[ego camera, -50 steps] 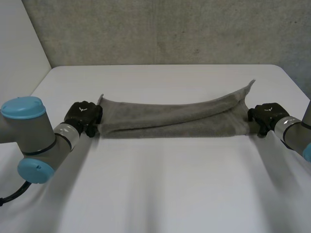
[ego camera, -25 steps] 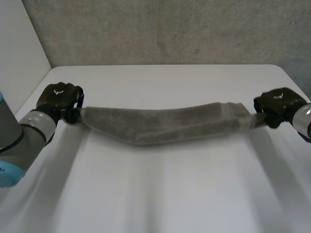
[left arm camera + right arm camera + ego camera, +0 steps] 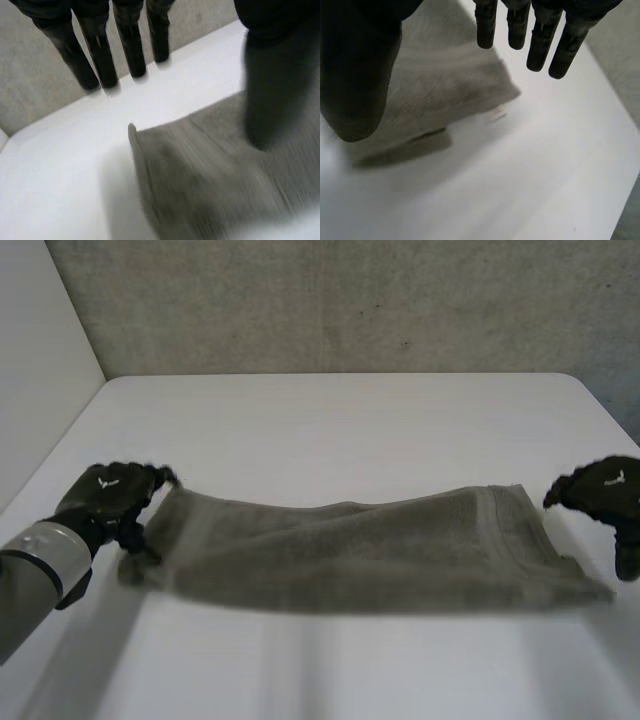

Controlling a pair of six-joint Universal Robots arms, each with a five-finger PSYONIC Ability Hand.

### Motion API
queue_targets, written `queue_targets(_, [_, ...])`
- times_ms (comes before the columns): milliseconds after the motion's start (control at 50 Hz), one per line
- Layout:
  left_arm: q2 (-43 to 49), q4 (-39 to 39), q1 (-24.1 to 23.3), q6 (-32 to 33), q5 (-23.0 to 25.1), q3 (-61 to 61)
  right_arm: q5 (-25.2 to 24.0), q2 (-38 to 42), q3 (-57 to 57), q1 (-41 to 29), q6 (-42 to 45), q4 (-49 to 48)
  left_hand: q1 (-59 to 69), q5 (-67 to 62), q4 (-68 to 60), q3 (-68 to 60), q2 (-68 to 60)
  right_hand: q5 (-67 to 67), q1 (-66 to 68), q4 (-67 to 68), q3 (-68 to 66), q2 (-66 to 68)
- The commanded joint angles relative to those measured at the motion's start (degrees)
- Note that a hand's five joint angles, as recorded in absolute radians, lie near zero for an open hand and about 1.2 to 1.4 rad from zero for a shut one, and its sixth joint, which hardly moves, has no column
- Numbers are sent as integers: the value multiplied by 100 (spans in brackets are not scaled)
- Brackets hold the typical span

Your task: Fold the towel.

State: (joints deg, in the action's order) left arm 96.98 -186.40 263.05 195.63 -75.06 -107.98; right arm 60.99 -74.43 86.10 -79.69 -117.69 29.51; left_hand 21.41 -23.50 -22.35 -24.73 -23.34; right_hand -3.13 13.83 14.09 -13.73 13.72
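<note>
Towel (image 3: 360, 550), one, stretches between left hand (image 3: 108, 498) and right hand (image 3: 600, 490).

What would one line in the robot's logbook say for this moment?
towel: lying folded on white table | left hand: open, at towel's left end | right hand: open, beside right end

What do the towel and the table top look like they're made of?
The towel looks like grey terry cloth, probably cotton: matt, fuzzy pile, a flatter woven band near one end, and it lies limp in soft folds. The table is white, smooth and evenly dull, perhaps laminate or painted board; the look leaves that open.
</note>
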Motion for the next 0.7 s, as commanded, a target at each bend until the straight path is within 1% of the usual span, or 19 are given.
queue_targets(20, [66, -19, 9, -7, 141, 487, -184, 295, -882, -108, -981, 29, -1069, 2278, 1163, 1401, 1262, 313, -383, -409, 373, -372])
queue_targets(40, [67, -19, 9, -7, 141, 488, -184, 297, -885, -109, -984, 29, -1069, 2278, 1163, 1401, 1262, 313, -383, -409, 373, -372])
queue_targets(80, [364, -27, -17, 2, 141, 820, -175, 796, -1523, -170, -1579, 38, -1002, 2211, 1096, 1334, 1195, 313, -383, -409, 373, -372])
queue_targets(100, [366, -27, -17, 2, 141, 822, -175, 798, -1526, -170, -1582, 38, -1001, 2211, 1096, 1334, 1195, 313, -383, -409, 373, -372])
queue_targets(140, [908, -19, -25, -16, 80, 1286, -88, 1314, -2112, -310, -1984, 55, -951, 2161, 1046, 1283, 1145, 313, -383, -409, 373, -372])
queue_targets(160, [910, -19, -26, -16, 79, 1288, -87, 1317, -2115, -311, -1986, 55, -951, 2161, 1046, 1283, 1145, 313, -383, -409, 373, -372])
queue_targets(200, [1218, 8, -52, -16, 62, 1525, -17, 1589, -2388, -434, -2082, 73, -934, 2144, 1029, 1266, 1128, 313, -383, -409, 373, -372])
queue_targets(240, [1795, -1, -140, -16, 53, 1963, 333, 2166, -2921, -757, -2179, 90, -884, 2094, 979, 1216, 1078, 313, -383, -409, 373, -372])
queue_targets(260, [1798, -1, -140, -16, 53, 1965, 335, 2169, -2924, -759, -2179, 90, -884, 2093, 978, 1216, 1077, 313, -383, -409, 373, -372])
queue_targets(300, [2349, -1, -184, -16, 53, 2402, 824, 2633, -3335, -1126, -2266, 82, -766, 1976, 861, 1099, 960, 313, -383, -409, 373, -372])
queue_targets(320, [2352, -1, -184, -16, 53, 2404, 827, 2635, -3337, -1128, -2267, 82, -766, 1976, 861, 1098, 960, 313, -383, -409, 373, -372])
queue_targets(340, [2613, 16, -210, -16, 53, 2648, 975, 2809, -3467, -1250, -2345, 73, -766, 1976, 861, 1098, 960, 313, -383, -409, 373, -372])
queue_targets(360, [2616, 16, -210, -16, 53, 2650, 1115, 2976, -3556, -1356, -2390, 47, -766, 1976, 861, 1098, 960, 313, -383, -409, 373, -372])
queue_targets(400, [3053, 60, -280, -16, 79, 3096, 1169, 3108, -3609, -1435, -2425, 29, -749, 1959, 844, 1082, 943, 206, -276, -301, 266, -265])
queue_targets(480, [3415, 236, -377, -7, 79, 3476, 1178, 3312, -3662, -1638, -2504, -24, -766, 1976, 861, 1098, 960, -99, 29, 3, -39, 40])
queue_targets(520, [3617, 472, -456, -7, 71, 3756, 1196, 3417, -3662, -1760, -2627, -199, -766, 1976, 861, 1098, 960, -484, 414, 388, -423, 424])
queue_targets(580, [3714, 649, -491, -7, 62, 3915, 1222, 3496, -3618, -1796, -2724, -410, -766, 1976, 861, 1098, 960, -670, 600, 575, -610, 611])
queue_targets(640, [3714, 684, -500, -16, 62, 3942, 1240, 3549, -3600, -1814, -2750, -498, -766, 1976, 861, 1098, 960, -738, 668, 643, -678, 679])
queue_targets(700, [3679, 693, -509, -16, 53, 3925, 1240, 3576, -3565, -1849, -2759, -613, -766, 1976, 861, 1098, 960, -1125, 1055, 1030, -1065, 1066])
